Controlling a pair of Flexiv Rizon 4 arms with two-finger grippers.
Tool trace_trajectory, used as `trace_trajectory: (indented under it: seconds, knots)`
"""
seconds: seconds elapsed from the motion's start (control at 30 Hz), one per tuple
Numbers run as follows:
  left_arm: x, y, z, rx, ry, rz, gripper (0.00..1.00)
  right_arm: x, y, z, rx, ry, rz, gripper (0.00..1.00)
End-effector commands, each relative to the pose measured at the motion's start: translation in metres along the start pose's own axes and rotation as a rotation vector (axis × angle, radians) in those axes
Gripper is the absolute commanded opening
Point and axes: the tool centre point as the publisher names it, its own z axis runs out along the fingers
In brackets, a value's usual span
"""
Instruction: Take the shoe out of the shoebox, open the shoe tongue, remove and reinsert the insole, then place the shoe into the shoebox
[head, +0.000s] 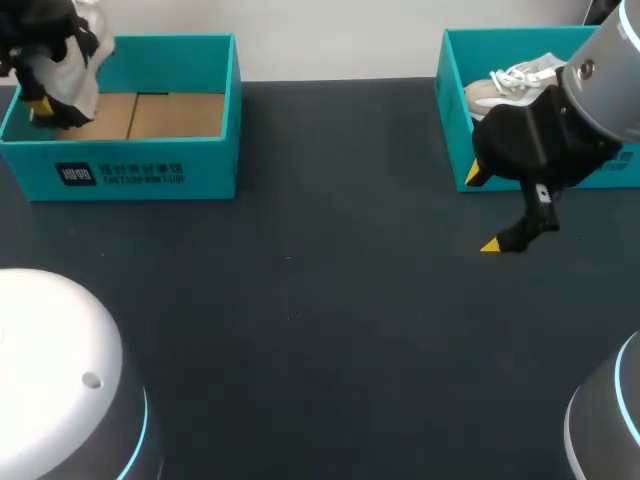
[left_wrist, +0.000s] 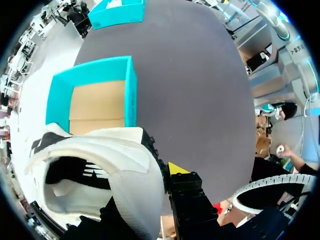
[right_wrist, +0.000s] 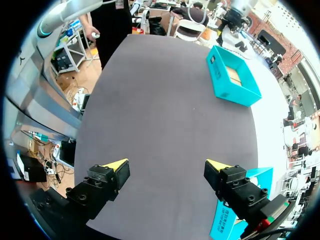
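I count two teal cardboard shoeboxes and two white shoes. My left gripper (head: 40, 103) clamps one white shoe (head: 75, 60) above the left shoebox (head: 150, 165), its long axis steeply upright and its opening facing the wrist. The right shoebox (head: 452, 100) holds the laced white shoe (head: 510, 80). My right gripper (head: 481, 210) hangs spread wide just in front of that box.

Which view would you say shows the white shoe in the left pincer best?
Left wrist view: the white shoe takes up its lower left part, with its opening visible. The head view catches only a small part of it; the right wrist view shows nothing clear of it.
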Motion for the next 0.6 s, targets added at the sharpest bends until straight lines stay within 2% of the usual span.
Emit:
trace_trajectory:
  seconds: [0.03,0.2,0.33,0.6]
  knots:
    - [-0.018,0.014,0.004,-0.009,0.014,0.034,0.00,-0.003,0.002,0.001,0.004,0.006,0.001,1.00]
    - [-0.034,0.032,0.008,-0.040,-0.003,0.051,0.00,-0.003,0.002,0.001,0.004,0.006,0.001,1.00]
    - [-0.047,0.043,0.009,-0.010,0.032,0.077,0.00,-0.003,0.002,0.001,0.004,0.006,0.001,1.00]
    - [-0.082,0.056,0.010,0.001,0.016,0.085,0.00,-0.003,0.002,0.001,0.004,0.006,0.001,1.00]
